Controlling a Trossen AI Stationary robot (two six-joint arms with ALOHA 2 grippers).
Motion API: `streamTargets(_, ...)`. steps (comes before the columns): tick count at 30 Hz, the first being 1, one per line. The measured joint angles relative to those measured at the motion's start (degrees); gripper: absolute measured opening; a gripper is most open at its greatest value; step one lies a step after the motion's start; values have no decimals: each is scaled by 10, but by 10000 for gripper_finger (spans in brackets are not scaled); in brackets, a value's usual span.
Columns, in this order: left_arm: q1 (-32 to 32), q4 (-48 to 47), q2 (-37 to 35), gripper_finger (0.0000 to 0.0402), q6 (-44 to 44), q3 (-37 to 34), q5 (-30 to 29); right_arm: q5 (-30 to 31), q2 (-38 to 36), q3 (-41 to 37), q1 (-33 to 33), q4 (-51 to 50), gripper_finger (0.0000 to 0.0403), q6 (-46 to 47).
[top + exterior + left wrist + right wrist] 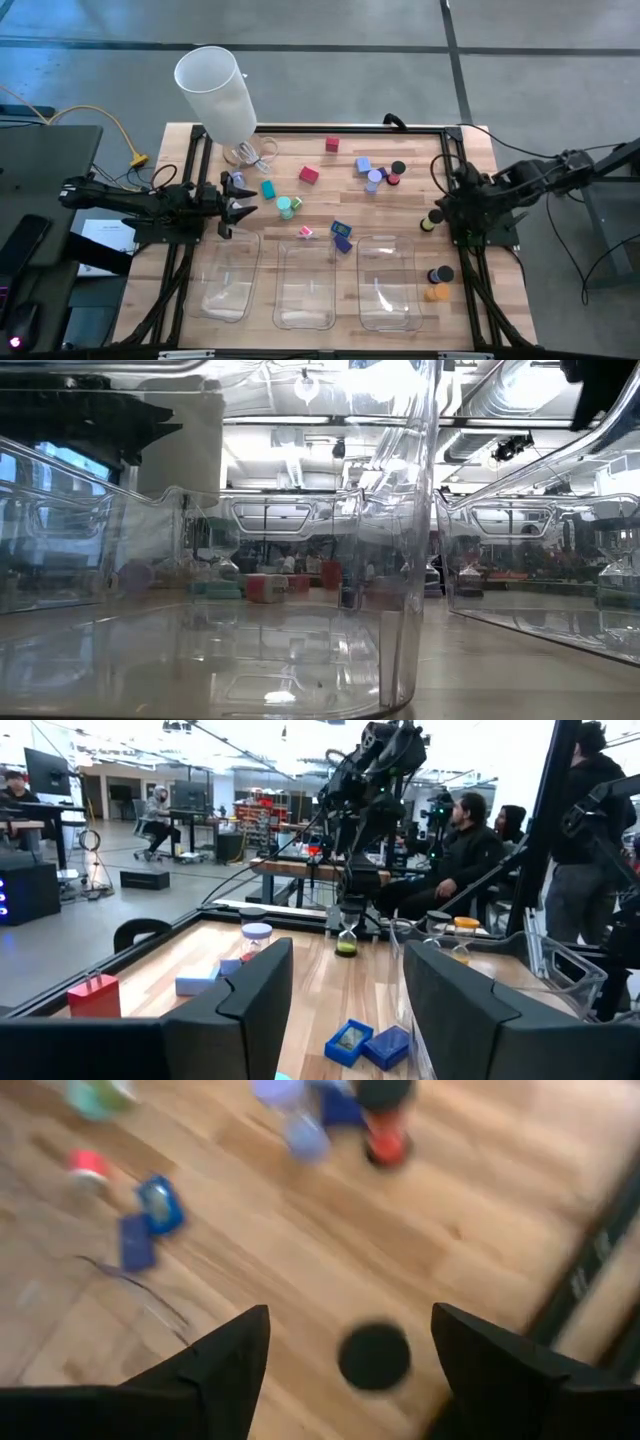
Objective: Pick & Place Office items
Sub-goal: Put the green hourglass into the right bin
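I read the table as a clock from the high view, 12 o'clock at the far edge.

Nearest me, at 6 o'clock, three clear trays (303, 285) sit in a row. At about 4 o'clock, beside the right-hand tray, a black cap (437, 274) and an orange cap (437, 292) lie close together.

Left gripper (243, 208) sits at 9 o'clock, well above the wood. I see its fingers (262, 995) parted with open space between them; it holds nothing.

Right gripper (437, 216) is at 3 o'clock. Its fingers (235, 1350) stand apart, and a black cap (374, 1356) lies on the board between them, untouched.

Mid-table: blue blocks (342, 234) just beyond the middle tray, a small pink piece (306, 232) beside them, and green caps (289, 206) with a teal block (268, 188) towards 10 o'clock.

Farther out, a red cube (309, 175) is near centre and another (332, 145) lies towards 12 o'clock. A cluster of purple, blue, black and red pieces (378, 174) lies at 1 o'clock.

A white cylinder (217, 92) stands at 11 o'clock.
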Motion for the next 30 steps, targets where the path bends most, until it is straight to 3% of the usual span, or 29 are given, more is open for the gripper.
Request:
streamTargets(5,-3,0,0,187,11,0,0,-54,9,-11,-30,-21,267,22)
streamTargets(19,-3,0,0,187,25,0,0,-71,69,-74,-39,51,267,-37)
streamTargets(30,-3,0,0,187,25,0,0,-87,119,-97,-55,59,267,-21)
